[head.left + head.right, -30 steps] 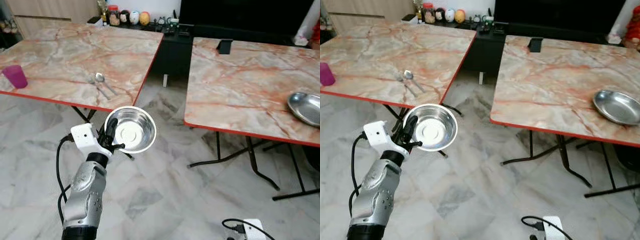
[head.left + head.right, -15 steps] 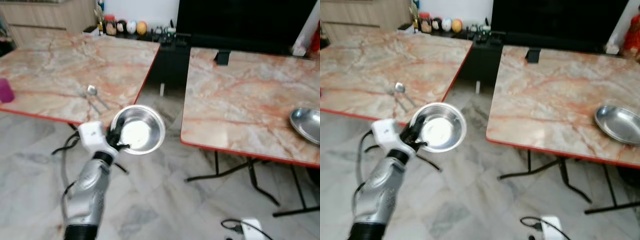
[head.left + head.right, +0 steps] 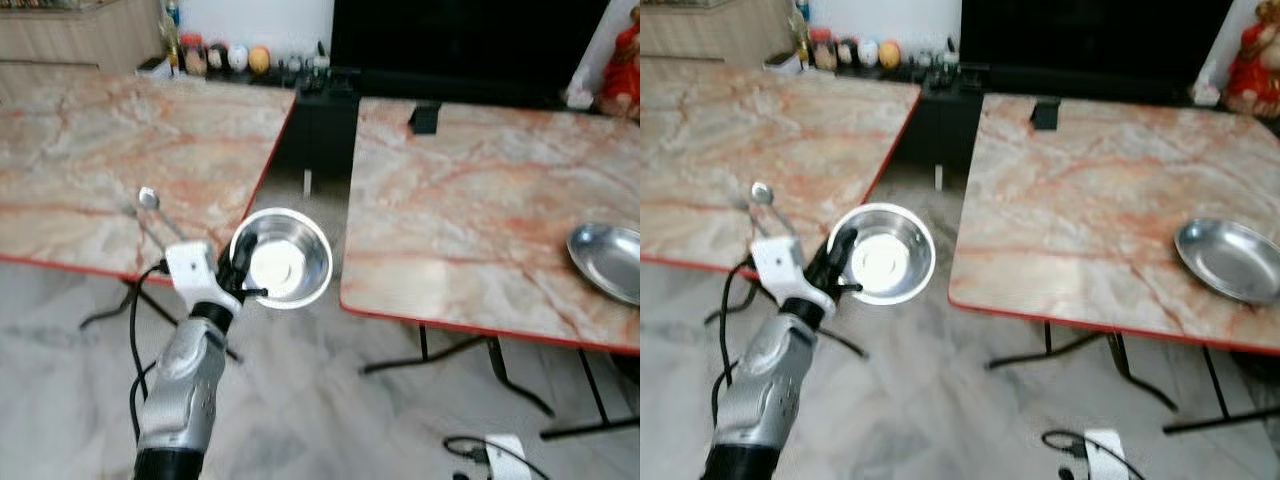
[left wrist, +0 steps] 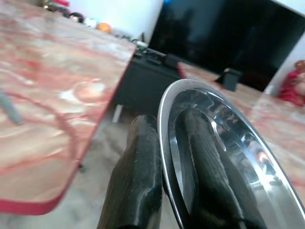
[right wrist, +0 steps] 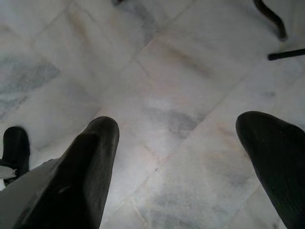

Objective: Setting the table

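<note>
**Ana:** Left wrist view gives the clearest look at the grip: the left gripper (image 4: 164, 191) has its two black fingers (image 4: 138, 176) clamped on the rim of the steel bowl (image 4: 224, 143), one finger outside the wall and one inside.

**Ben:** And from the head cameras, where is that bowl?

**Ana:** The steel bowl is held in the air over the marble floor (image 3: 330, 410), in the gap between the two marble-top tables, its mouth tilted toward the camera. The left table (image 3: 100, 170) lies at ten o'clock from it, with a spoon (image 3: 152, 205) near its front edge. The right table (image 3: 480, 210) lies at two o'clock, with a steel plate (image 3: 610, 262) at its far right edge.

**Ben:** So which step is this?

**Ana:** Judging by the task, the carry: the bowl is in hand and not yet set down.

**Ben:** The other arm?

**Ana:** The right gripper (image 5: 183, 152) hangs idle over the floor with its fingers wide apart, holding nothing.

**Ben:** What does the next move call for?

**Ana:** Probably bringing the bowl over a tabletop, levelling it so its base faces down, lowering it until it rests flat, then parting the fingers. Which table is meant cannot be told from here.
</note>
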Available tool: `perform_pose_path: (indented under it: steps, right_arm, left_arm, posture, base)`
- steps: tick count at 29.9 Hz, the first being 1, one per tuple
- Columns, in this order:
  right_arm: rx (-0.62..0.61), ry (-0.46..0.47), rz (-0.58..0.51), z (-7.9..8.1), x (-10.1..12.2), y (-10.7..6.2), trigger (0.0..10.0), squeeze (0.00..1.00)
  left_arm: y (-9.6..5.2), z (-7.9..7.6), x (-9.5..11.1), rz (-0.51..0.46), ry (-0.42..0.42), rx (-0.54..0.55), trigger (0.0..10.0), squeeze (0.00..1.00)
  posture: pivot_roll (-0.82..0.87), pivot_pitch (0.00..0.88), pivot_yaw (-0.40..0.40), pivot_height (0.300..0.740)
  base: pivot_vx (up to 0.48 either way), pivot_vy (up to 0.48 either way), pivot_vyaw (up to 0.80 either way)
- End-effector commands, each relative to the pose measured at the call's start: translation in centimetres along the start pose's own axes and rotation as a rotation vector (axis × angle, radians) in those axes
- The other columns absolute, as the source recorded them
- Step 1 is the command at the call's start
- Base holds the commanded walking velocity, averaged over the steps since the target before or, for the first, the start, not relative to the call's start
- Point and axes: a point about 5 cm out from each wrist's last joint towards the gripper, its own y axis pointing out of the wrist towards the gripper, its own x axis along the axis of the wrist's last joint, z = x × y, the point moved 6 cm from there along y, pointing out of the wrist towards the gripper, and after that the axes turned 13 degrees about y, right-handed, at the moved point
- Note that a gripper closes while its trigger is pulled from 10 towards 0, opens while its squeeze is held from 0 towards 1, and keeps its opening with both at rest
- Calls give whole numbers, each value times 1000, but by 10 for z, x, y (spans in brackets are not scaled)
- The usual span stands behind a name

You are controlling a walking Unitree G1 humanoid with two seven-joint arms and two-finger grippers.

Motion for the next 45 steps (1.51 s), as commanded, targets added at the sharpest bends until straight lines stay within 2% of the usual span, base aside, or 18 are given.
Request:
perform_pose_path:
  steps: [1, 12, 45]
  right_arm:
    - [-11, 5, 0, -5, -1, -1, 10000, 0]
    - [-7, 5, -1, -4, 0, -1, 10000, 0]
    - [-5, 11, -2, -4, 0, -1, 10000, 0]
  left_arm:
    - [2, -6, 5, -18, 5, -15, 10000, 0]
    - [2, -10, 9, -36, 34, -36, 10000, 0]
    - [2, -18, 7, -36, 41, -66, 10000, 0]
  posture:
    - [53, 0, -52, 740]
    - [65, 0, -54, 740]
    - [51, 0, -43, 740]
  base:
    - [0, 0, 0]
    - [0, 0, 0]
    - [0, -268, 0]
